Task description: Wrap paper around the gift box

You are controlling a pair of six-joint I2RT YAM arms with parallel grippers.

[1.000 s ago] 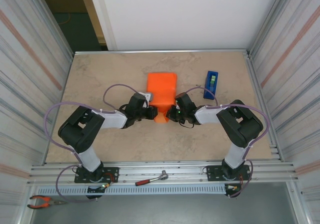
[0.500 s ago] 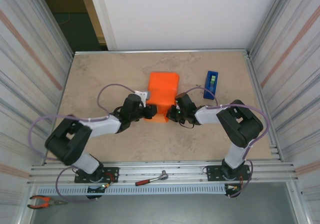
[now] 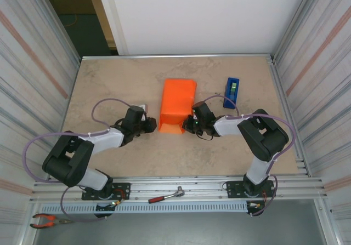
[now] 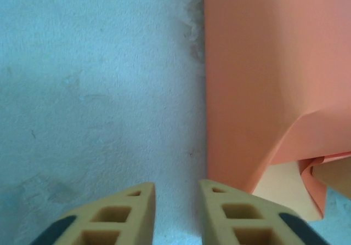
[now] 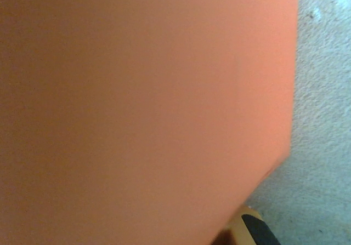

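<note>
The orange paper [image 3: 177, 103] lies folded over the gift box in the middle of the table, so the box is mostly hidden. In the left wrist view the paper [image 4: 258, 86] fills the right side. A pale patch [image 4: 281, 186] shows under its folded near end, likely the paper's own bottom flap. My left gripper [image 3: 152, 125] sits just left of the paper's near corner, open [image 4: 176, 187], with bare table between its fingers. My right gripper [image 3: 189, 125] is shut on the paper's near right edge. There the paper [image 5: 142, 108] hides all but one fingertip [image 5: 251, 227].
A blue tape dispenser [image 3: 232, 92] stands right of the package. The beige table [image 3: 109, 86] is walled by metal panels on both sides. A red-handled tool [image 3: 166, 195] and pliers [image 3: 46, 220] lie on the rails by the arm bases.
My left gripper let go of the paper's near left side, opened and drew back to the left. The loose paper end now spreads wider. The right arm has not moved.
</note>
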